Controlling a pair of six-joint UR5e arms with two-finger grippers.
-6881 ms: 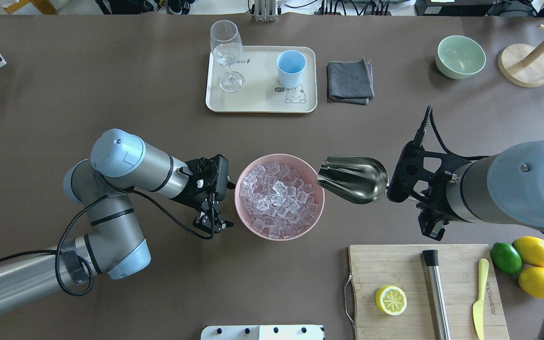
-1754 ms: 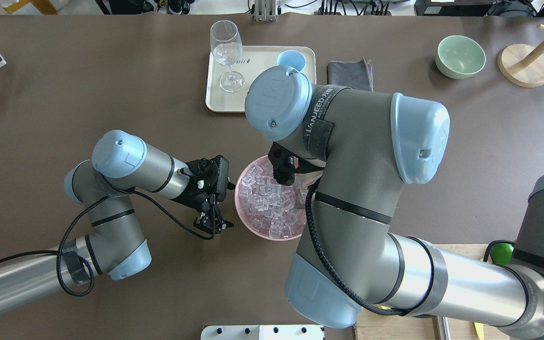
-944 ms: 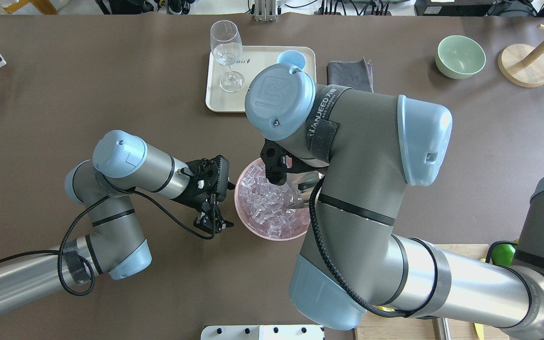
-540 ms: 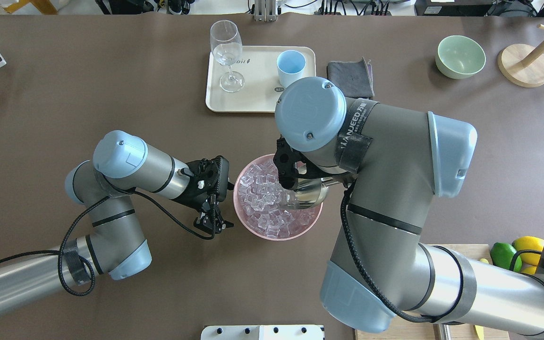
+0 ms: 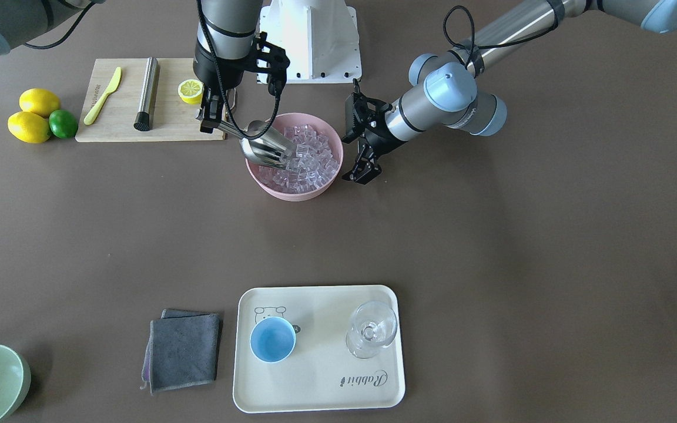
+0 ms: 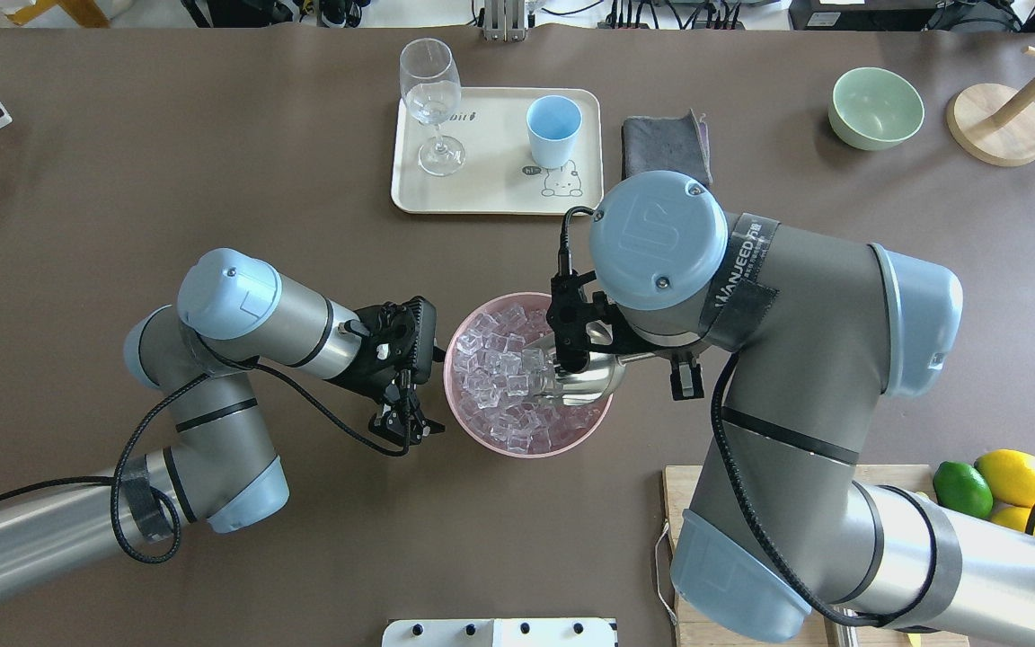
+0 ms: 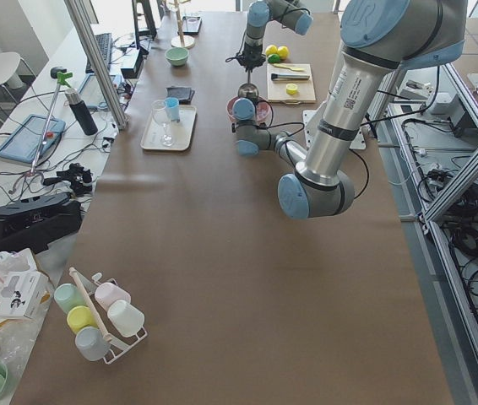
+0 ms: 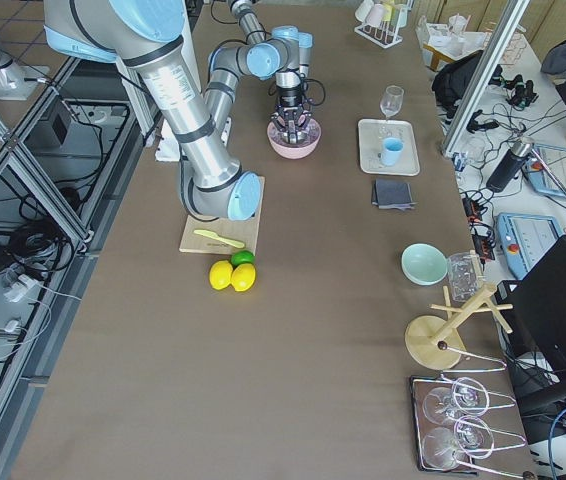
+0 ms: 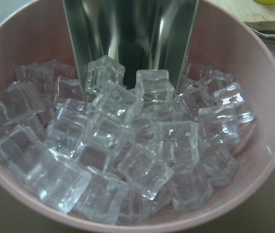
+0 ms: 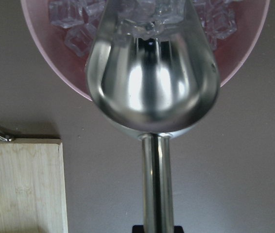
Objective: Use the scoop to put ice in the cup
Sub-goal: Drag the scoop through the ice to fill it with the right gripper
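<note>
Scoop (image 6: 582,382) now seemingly deeper among ice (image 6: 499,382)

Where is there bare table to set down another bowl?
Widest bare stretch: between the pink bowl and the tray. Past the wine glass is bare too. Crowded at the bowl: scoop inside, cutting board nearby.

scoop (image 10: 152,82) tip apparently under ice (image 9: 128,141), handle (image 10: 157,184) cropped

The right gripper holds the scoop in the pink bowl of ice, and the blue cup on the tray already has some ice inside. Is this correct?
Not fully. The blue cup on the tray is empty: the front-facing view shows only its bare bottom. The rest is right: the right gripper holds the scoop in the pink bowl of ice.
</note>
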